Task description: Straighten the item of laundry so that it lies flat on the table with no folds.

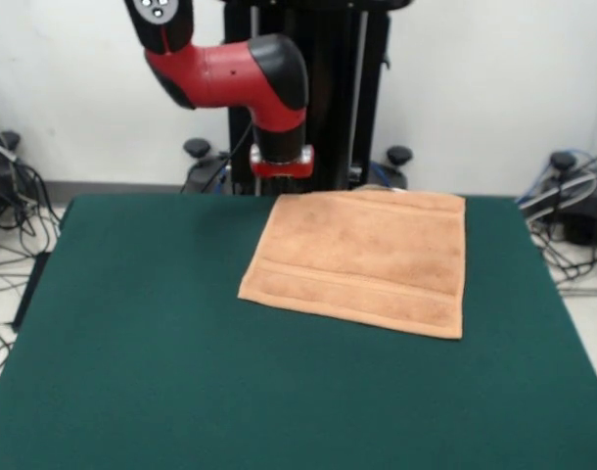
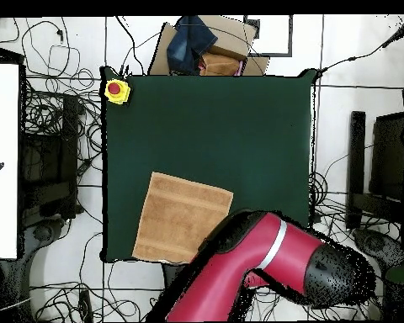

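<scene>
We see the towel (image 1: 367,259) flat by the table's (image 1: 161,343) pedestal-side edge, gripper lowered at one corner. Only overhead shows a yellow box with a red button (image 2: 116,90) at a corner; we cannot tell the gripper's state.

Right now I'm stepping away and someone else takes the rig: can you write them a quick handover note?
Gripper: its state is unknown from both views; the arm is lowered at the table's far edge.
Towel: lies spread on the green table near the robot's side, at a slight angle, the gripper at one corner. It reaches the table edge there.
Done: looks flat, no folds visible.
Left: probably nothing; check the edge by the robot.
</scene>
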Controlling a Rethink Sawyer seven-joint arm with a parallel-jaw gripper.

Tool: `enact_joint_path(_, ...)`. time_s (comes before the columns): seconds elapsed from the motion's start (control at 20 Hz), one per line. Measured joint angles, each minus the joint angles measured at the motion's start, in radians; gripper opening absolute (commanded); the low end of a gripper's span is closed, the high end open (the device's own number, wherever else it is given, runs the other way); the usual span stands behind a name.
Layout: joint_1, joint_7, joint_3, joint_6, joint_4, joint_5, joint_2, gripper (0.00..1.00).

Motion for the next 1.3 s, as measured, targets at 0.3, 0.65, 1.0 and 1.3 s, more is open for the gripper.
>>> enact_joint_path(0.3, -0.009, 0.000, -0.008, 0.000, -0.007, 0.004, 0.005, 1.00)
enact_joint_path(0.65, -0.084, 0.000, 0.029, 0.087, 0.102, 0.003, -0.143, 1.00)
enact_joint_path(1.0, -0.197, 0.000, 0.110, 0.300, 0.248, 0.002, -0.398, 1.00)
enact_joint_path(1.3, -0.254, 0.000, 0.154, 0.420, 0.304, 0.002, -0.538, 1.00)
